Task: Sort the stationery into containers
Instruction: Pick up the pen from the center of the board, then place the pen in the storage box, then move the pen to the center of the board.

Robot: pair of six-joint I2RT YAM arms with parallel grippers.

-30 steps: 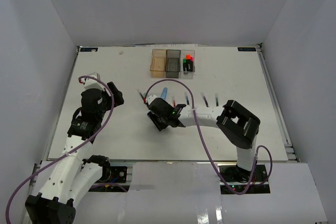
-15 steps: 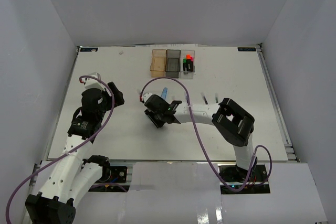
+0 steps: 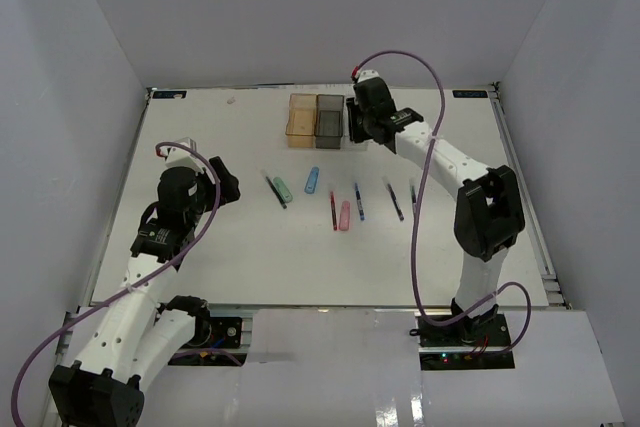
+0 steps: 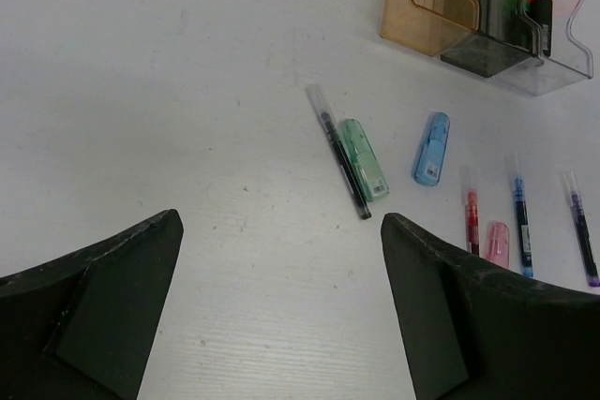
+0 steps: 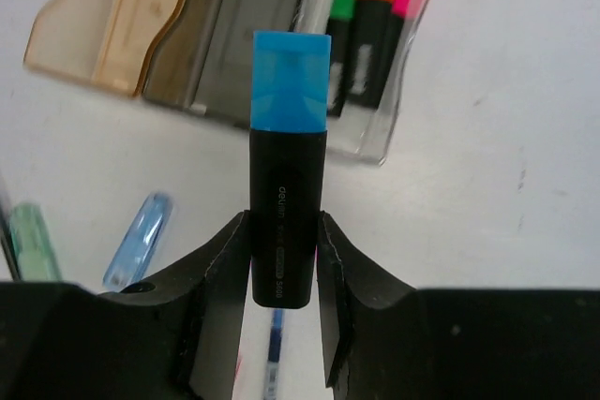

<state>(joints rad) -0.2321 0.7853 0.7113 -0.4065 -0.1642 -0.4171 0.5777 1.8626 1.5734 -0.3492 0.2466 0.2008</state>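
Right tool grips stubby black blue-capped highlighter near clear plastic bin, counter's far edge; line up over bin, go low, let go; left tool wide open, empty.

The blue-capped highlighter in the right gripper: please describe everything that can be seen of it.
The blue-capped highlighter is stubby, with a black, plastic-looking body bearing small white print. Its translucent bright blue cap is on. The right gripper holds it by the lower body, with its fingers pressing opposite sides. The cap points away from the wrist, toward the clear bin. It is held in the air, and nothing else touches it.
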